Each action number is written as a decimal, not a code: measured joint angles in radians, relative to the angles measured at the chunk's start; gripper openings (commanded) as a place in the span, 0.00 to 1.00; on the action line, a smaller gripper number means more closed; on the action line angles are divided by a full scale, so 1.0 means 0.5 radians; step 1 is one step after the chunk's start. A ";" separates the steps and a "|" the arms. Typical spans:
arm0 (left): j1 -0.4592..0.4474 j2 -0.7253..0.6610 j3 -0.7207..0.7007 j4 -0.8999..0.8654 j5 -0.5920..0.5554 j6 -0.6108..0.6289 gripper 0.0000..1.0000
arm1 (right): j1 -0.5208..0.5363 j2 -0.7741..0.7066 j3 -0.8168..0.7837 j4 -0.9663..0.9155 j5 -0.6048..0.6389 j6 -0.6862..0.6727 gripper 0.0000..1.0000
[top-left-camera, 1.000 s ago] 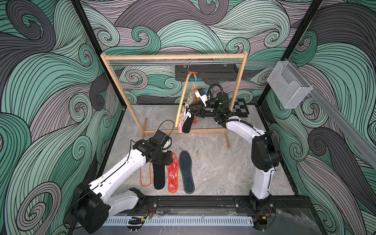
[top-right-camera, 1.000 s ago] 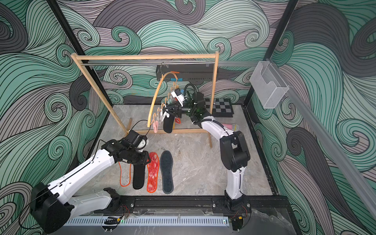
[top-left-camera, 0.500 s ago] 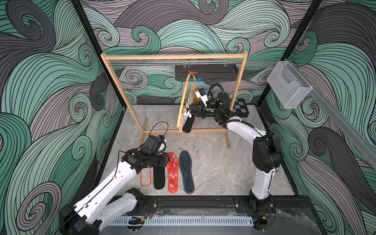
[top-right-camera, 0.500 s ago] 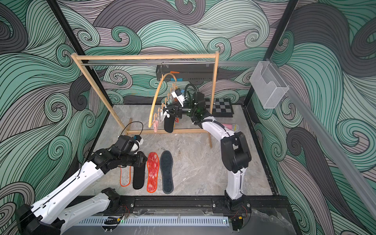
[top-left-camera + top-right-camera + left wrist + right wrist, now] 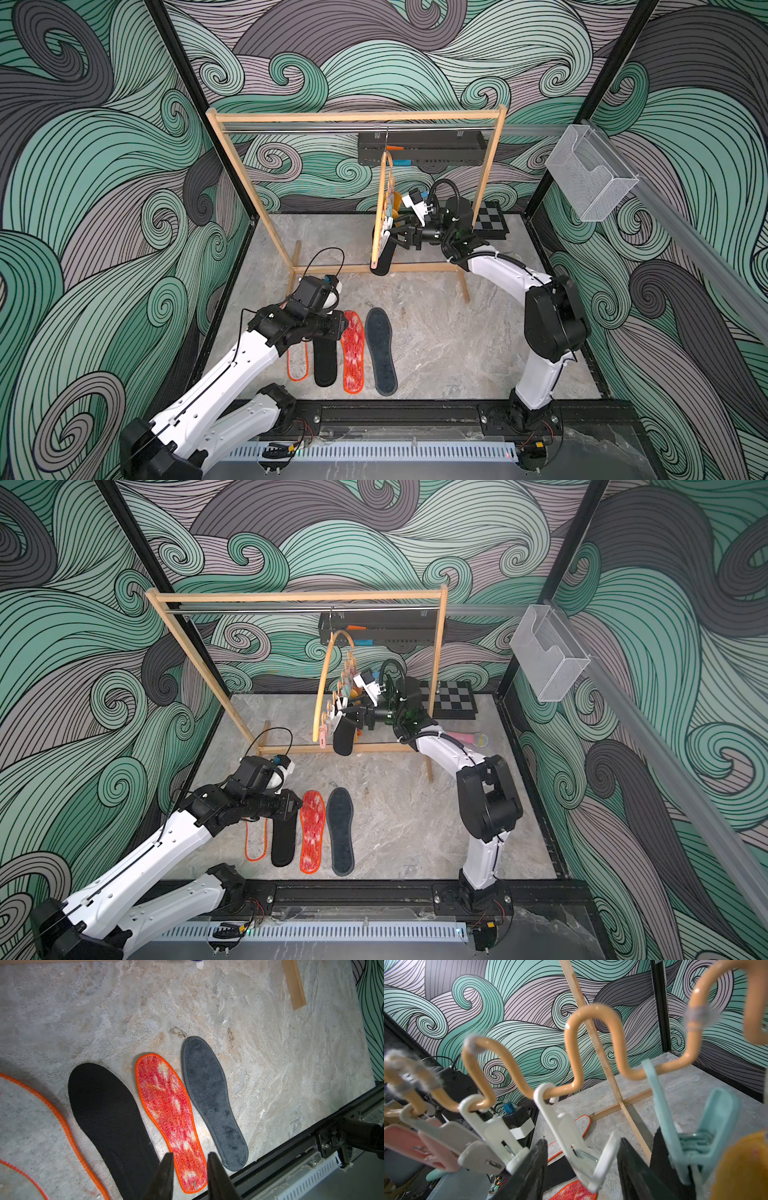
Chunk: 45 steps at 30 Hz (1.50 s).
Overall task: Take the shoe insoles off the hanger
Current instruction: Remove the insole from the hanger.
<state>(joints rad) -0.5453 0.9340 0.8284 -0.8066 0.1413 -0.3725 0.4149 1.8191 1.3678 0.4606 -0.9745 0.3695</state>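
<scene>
Two dark fingers (image 5: 529, 1169) of the right gripper (image 5: 582, 1147) stand apart with a white peg (image 5: 571, 1136) between them. One finger has a clear gap to the peg, so the jaws are open and grip nothing. The mouth of this peg looks empty. Just beside it, a teal peg (image 5: 708, 1126) bites the hanging black insole (image 5: 381, 262), and a mustard insole (image 5: 741, 1167) hangs next after that.

I judge that the step in hand is to let go of the white peg. To do it well, the jaws should open clear of its two levers and draw straight back. They should not push sideways, because the hanger (image 5: 379, 208) hangs only by its hook from the rack frame (image 5: 357, 117) and may swing away.

Farther out, the left gripper (image 5: 190, 1154) hovers by the red mottled insole (image 5: 170, 1109), its jaws a little open and holding nothing. Four insoles lie side by side on the table (image 5: 449, 332): the pale orange-edged insole (image 5: 298, 363), the flat black insole (image 5: 108, 1115), the red one and the dark grey insole (image 5: 209, 1095).

Only the right wrist view shows which peg is between the jaws; in both top views the pegs are too small. Only the top views show the full length of the hanging insole, which reaches down to the lower bar of the rack.
</scene>
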 measured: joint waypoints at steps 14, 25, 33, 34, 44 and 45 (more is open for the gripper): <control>0.000 0.015 0.000 -0.001 0.009 0.005 0.31 | 0.001 -0.662 -0.833 -0.077 0.410 0.024 0.52; 0.000 0.013 0.000 0.000 0.060 0.007 0.32 | 0.141 -1.509 -1.556 -0.304 0.730 -0.063 0.52; 0.000 0.011 0.000 0.006 0.108 0.008 0.32 | 0.291 -2.279 -2.015 -0.557 0.957 -0.191 0.51; 0.000 0.009 0.000 0.010 0.108 0.008 0.32 | 0.302 -2.357 -2.057 -0.584 0.977 -0.205 0.51; 0.000 -0.018 -0.001 0.024 0.108 0.008 0.32 | 0.324 -2.811 -2.351 -0.758 1.044 -0.200 0.50; 0.000 -0.027 -0.002 0.028 0.108 0.008 0.32 | 0.326 -2.847 -2.382 -0.764 1.044 -0.196 0.50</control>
<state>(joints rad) -0.5453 0.9203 0.8276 -0.7925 0.1955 -0.3683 0.5777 0.3958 0.1768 0.0788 -0.4522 0.2714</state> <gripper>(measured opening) 0.321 0.504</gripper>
